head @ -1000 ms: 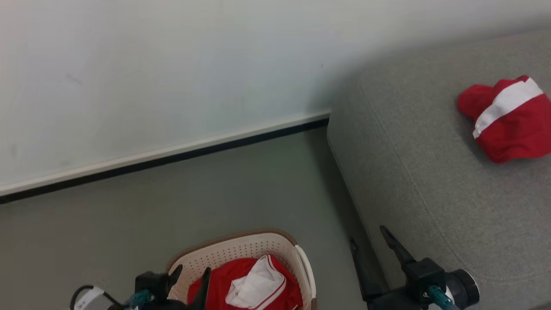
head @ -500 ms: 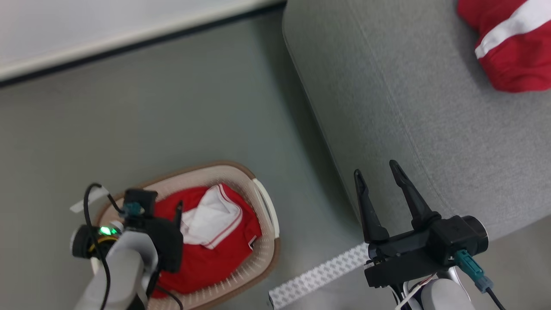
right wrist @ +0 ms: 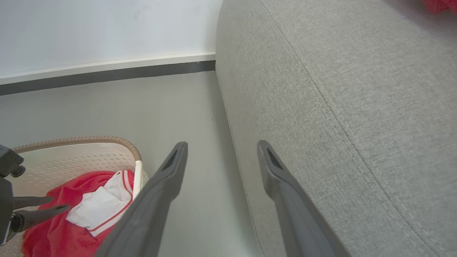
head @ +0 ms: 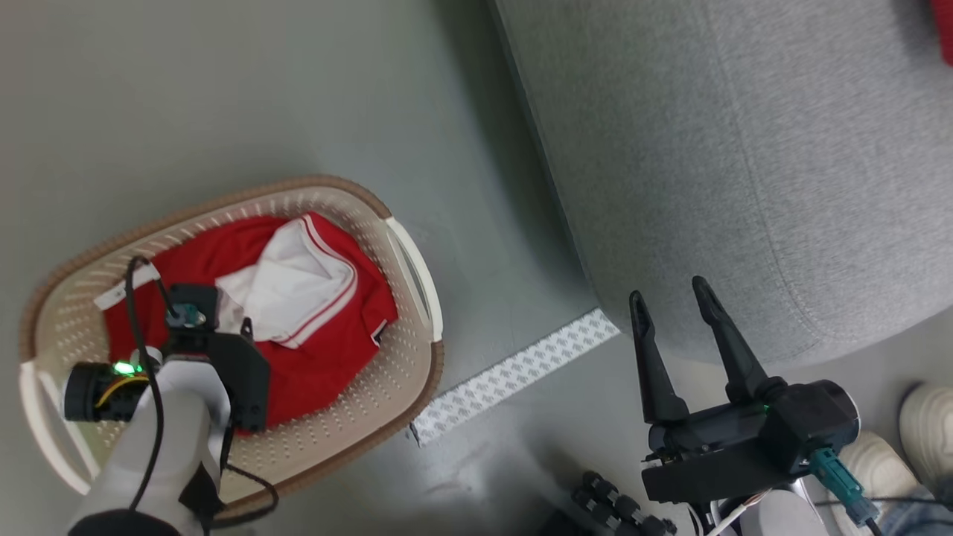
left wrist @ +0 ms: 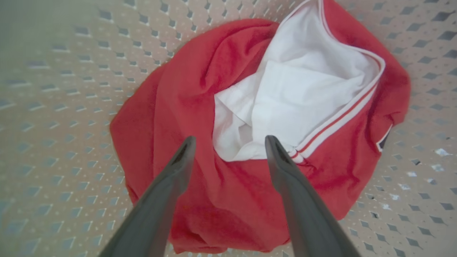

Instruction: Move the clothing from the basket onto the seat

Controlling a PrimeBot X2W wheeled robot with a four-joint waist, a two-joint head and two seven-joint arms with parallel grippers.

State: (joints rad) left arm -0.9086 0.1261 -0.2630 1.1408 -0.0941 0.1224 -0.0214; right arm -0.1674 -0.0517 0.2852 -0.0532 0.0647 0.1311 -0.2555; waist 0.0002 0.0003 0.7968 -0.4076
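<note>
Left claw (left wrist: 229,139): I see it inside the basket, hanging over the red cloth. Its two fingers are spread wide with nothing gripped between them. I cannot tell whether the tips touch the fabric.
Basket (head: 394,365): it stands on the floor at the left, well apart from the seat. Its brown rim and cream perforated walls are in plain sight, with a white handle on the side towards the seat.
Garment (head: 327,350): one red piece lies crumpled on the basket bottom. A white panel edged with red-and-white stripes is folded open on top, and the left claw's tips sit just beside that panel's lower edge.
Floor (head: 260,97): grey between basket and seat.
Tape (head: 514,376): a pale patterned strip lies on the floor, running from near the basket's rim up to the seat's corner.
Right claw (head: 668,292): it is wide open and holds nothing. I have it above the level of the seat's top, just beside the seat's rounded corner, fingers pointing along the seat's edge.
Seat (head: 744,149): a big grey woven cushion fills the right side, with its seam curving round the corner.
Second garment (head: 945,30): a sliver of red lies on the seat at the far right edge.
Shoes (head: 927,432): a person's pale shoes are on the floor at the lower right, beyond the right claw.
</note>
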